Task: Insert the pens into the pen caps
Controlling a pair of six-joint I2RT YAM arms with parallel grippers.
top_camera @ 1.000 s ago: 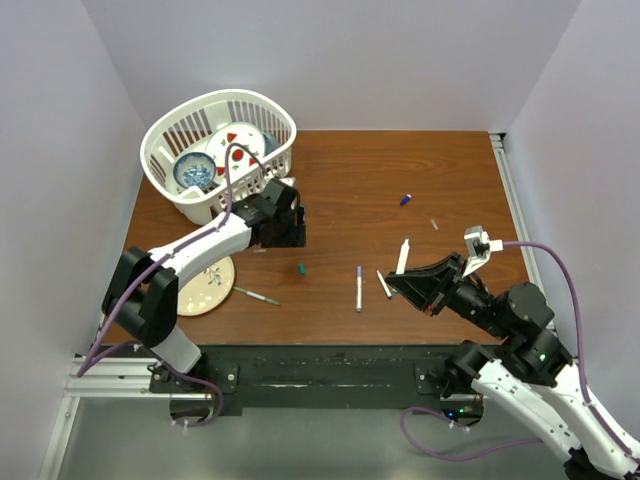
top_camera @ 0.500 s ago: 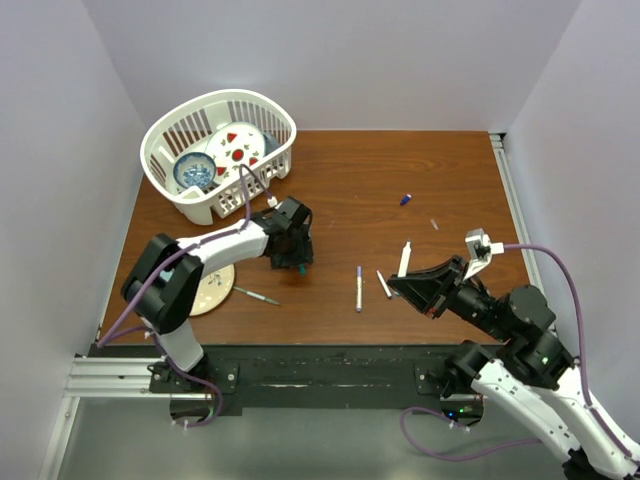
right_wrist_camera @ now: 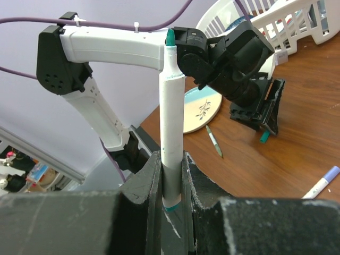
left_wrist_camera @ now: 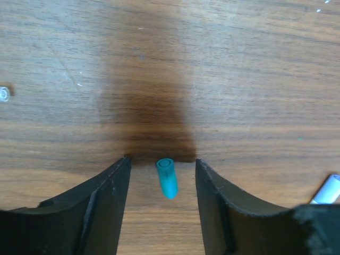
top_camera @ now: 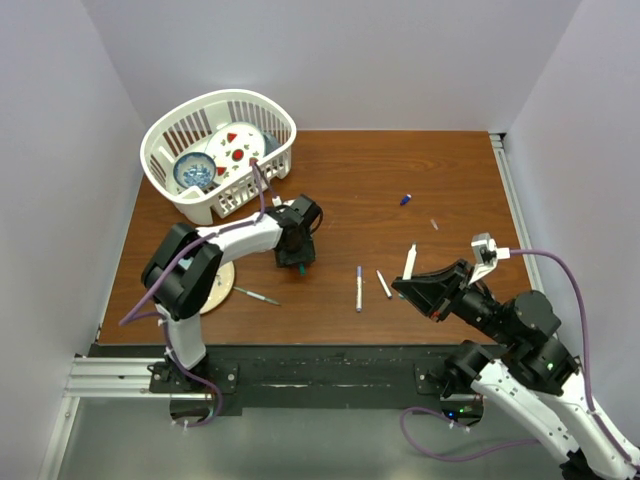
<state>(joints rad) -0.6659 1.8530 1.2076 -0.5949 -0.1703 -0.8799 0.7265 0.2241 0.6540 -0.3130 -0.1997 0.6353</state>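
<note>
Progress seems early: only one pen looks capped. Right jaws clench a green pen (right_wrist_camera: 172, 106) upright at near right; left jaws stand released astride the green cap (left_wrist_camera: 167, 178) on the worktop (left_wrist_camera: 239, 79), left of centre, not touching. Other pens (top_camera: 359, 288) lie loose

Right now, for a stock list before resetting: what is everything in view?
white slotted plastic basket: one, white, far left corner.
blue patterned bowl: one, blue, in basket.
white plate with red shapes: one, in basket.
round cream plate: one, cream, near left.
slim white marker pens lying loose: two, white, near middle.
slim grey-green marker pen lying loose: one, grey-green, by cream plate.
white teal-tipped marker pen: one, upright in right end effector.
small teal plastic cap: one, teal, between left end effector's fingers, untouched.
small blue plastic cap: one, blue, far right.
tiny grey piece: one, grey, near blue cap, unidentifiable.
left end effector: one, black, open.
right end effector: one, black, shut on pen.
</note>
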